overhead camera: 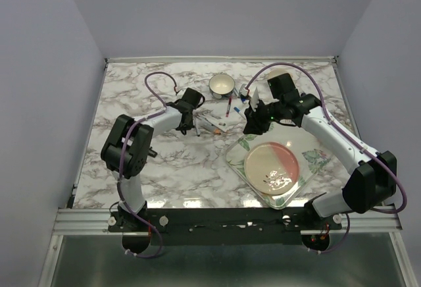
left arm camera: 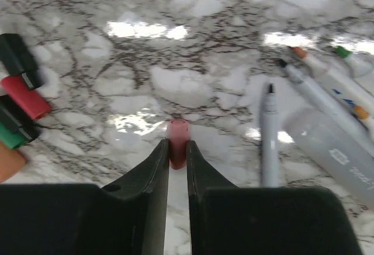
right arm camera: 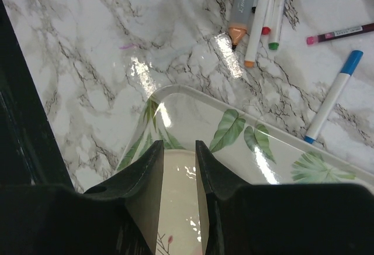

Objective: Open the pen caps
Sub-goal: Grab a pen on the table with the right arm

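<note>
Left claw (left arm camera: pixel 177 157) pinches narrow on a small pink cap (left arm camera: pixel 177 133) lying on the marble desk (left arm camera: pixel 193 85). I cannot tell whether a barrel sits behind it. The grip is at the tips only, so I judge the cap could squirt out or twist. Loose caps (left arm camera: pixel 23 94) crowd the left and uncapped pens (left arm camera: pixel 270 138) the right, leaving open desk only ahead. Right claw (right arm camera: pixel 179 167) hangs part open and empty over the leaf-print tray (right arm camera: pixel 234 129). A blue cap (right arm camera: pixel 352 61) sits on its pen beyond the rim.
</note>
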`<state>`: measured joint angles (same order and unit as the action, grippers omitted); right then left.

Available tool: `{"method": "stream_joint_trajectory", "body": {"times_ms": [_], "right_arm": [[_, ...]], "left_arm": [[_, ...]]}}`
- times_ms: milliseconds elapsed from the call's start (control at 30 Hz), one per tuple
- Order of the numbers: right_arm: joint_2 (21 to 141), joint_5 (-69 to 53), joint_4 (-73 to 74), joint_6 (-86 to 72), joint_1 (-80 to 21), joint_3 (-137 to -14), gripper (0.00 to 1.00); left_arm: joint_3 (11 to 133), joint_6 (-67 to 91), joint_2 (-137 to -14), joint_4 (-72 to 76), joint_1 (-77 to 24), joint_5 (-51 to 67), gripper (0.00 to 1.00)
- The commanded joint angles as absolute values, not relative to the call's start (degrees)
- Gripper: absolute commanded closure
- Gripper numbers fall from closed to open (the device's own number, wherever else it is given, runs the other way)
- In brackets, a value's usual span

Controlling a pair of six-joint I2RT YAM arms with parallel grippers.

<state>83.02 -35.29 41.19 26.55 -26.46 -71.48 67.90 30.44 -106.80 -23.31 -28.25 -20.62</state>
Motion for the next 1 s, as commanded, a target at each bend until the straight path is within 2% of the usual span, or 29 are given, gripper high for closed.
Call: {"method": "stream_joint_trajectory", "body": {"times_ms": [0, 333, 533, 567, 900, 967], "right_arm": [[82.0, -36.83, 41.66, 26.81, -26.54, -71.01, 0.64], [82.09, -37.09, 41.92, 26.81, -26.54, -71.02, 0.64], [82.09, -37.09, 41.84, 26.89, -26.54, -70.84, 0.64], [82.18, -37.09, 41.84, 26.98, -26.54, -70.84, 0.65], [82.44, -35.51, 41.4, 27.16, -26.46, -70.4, 0.64], [82.7, -34.9, 41.05, 27.16, -26.37, -70.23, 0.65]], "left_arm": [[64.17, 28.92, -103.01, -26.63, -23.56, -25.31, 0.79], [62.05, 28.21, -100.02, -27.33, -20.13, -28.03, 0.76], [62.05, 28.56, -98.88, -28.3, -19.86, -30.15, 0.66], [62.22, 28.56, -98.44, -28.47, -19.86, -30.06, 0.61], [63.02, 28.39, -90.63, -29.18, -19.95, -22.78, 0.59], [62.75, 26.9, -87.12, -28.57, -19.95, -20.32, 0.49]]}}
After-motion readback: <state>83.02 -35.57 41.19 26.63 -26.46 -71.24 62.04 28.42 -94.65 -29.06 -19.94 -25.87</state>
